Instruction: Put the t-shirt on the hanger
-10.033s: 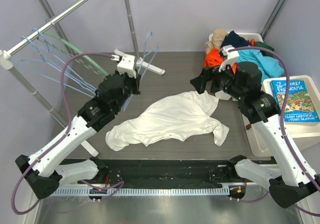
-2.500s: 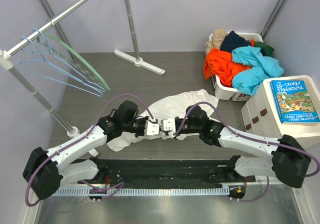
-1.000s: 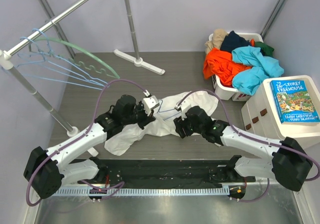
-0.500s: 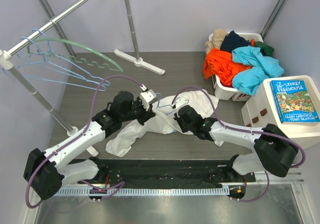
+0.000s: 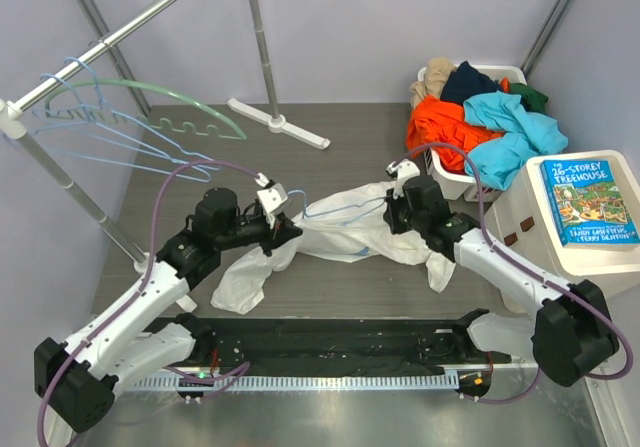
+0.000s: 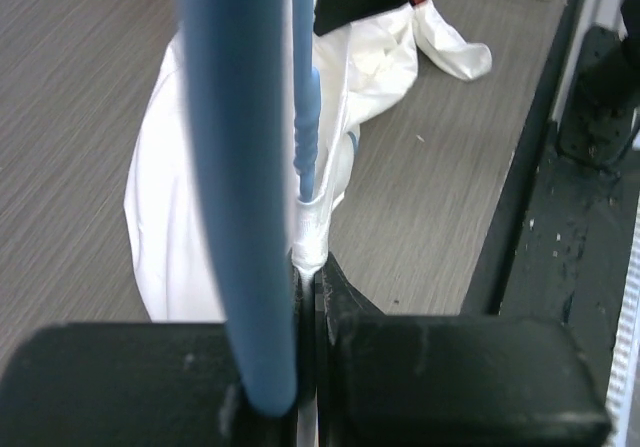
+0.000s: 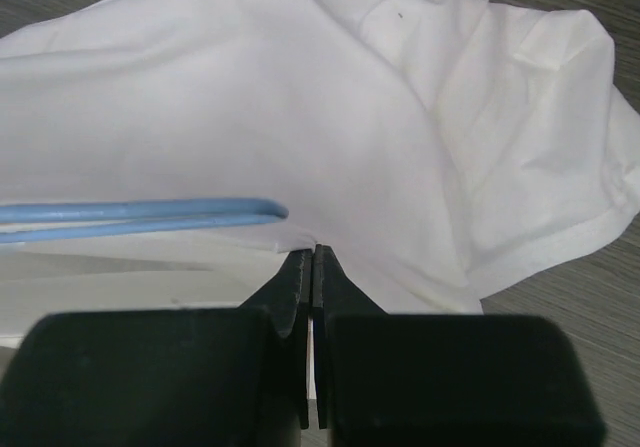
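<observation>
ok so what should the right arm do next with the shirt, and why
Probably ease the right gripper across so its pinched fold of the t-shirt slips over the end of the hanger. That rounded end lies bare just beside the pinch, while the left gripper clamps wire and cloth at the other side.

You seem to be in a robot-lab booth staged as a laundry corner: plain lilac walls [image 5: 380,27], a clothes rail [image 5: 130,27] over the counter's [image 5: 350,127] left edge, and a laundry basket [image 5: 447,183] at its far-right corner.
</observation>
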Motion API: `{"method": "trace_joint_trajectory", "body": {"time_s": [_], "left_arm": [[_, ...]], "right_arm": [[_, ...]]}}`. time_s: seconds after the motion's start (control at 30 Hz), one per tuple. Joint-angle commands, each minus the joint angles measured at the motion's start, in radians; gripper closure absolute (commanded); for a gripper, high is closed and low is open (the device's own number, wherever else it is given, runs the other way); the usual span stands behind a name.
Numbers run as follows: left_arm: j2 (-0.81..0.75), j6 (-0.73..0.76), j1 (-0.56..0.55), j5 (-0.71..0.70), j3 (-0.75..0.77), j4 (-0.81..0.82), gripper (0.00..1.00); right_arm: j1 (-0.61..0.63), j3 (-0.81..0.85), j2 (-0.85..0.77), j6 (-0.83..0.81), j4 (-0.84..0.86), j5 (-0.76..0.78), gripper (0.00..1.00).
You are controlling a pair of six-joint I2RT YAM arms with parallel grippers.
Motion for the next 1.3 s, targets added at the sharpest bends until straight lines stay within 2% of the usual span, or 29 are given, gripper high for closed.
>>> {"method": "trace_joint_trajectory", "body": {"time_s": [0.0, 0.17, 0.3, 0.37, 0.5, 0.7, 0.9, 1.07, 1.17, 1.2, 1.27], "left_arm": [[-0.076, 0.136, 0.012, 0.137, -0.023, -0.038, 1.0], [-0.089, 0.244, 0.011, 0.099, -0.023, -0.16, 1.0], [-0.056, 0.351, 0.011, 0.084, -0.003, -0.211, 1.0], [-0.003, 0.368, 0.009, 0.062, 0.032, -0.216, 1.0], [0.105, 0.353, 0.009, 0.059, 0.135, -0.202, 1.0], [0.181, 0.267, -0.017, 0.097, 0.234, -0.084, 1.0], [0.178, 0.243, -0.044, 0.161, 0.262, -0.014, 1.0], [0.148, 0.241, -0.044, 0.214, 0.276, -0.004, 1.0], [0.116, 0.249, -0.044, 0.199, 0.278, -0.012, 1.0], [0.106, 0.247, -0.044, 0.192, 0.278, -0.018, 1.0], [0.08, 0.247, -0.044, 0.192, 0.278, -0.021, 1.0]], "right_arm": [[-0.053, 0.021, -0.028, 0.0, -0.045, -0.154, 0.99], [-0.096, 0.048, -0.049, -0.035, -0.075, -0.205, 0.99], [-0.112, 0.091, -0.095, -0.088, -0.121, -0.231, 0.99], [-0.11, 0.128, -0.109, -0.108, -0.155, -0.295, 0.99], [-0.109, 0.169, -0.114, -0.164, -0.192, -0.375, 0.99], [-0.06, 0.235, -0.106, -0.181, -0.252, -0.456, 0.99], [0.099, 0.385, -0.125, -0.265, -0.292, -0.412, 0.99], [0.12, 0.557, -0.103, -0.315, -0.39, -0.407, 0.99], [0.12, 0.632, -0.108, -0.427, -0.498, -0.392, 0.78], [0.12, 0.648, -0.109, -0.466, -0.523, -0.384, 0.56], [0.12, 0.682, -0.115, -0.495, -0.587, -0.367, 0.39]]}}
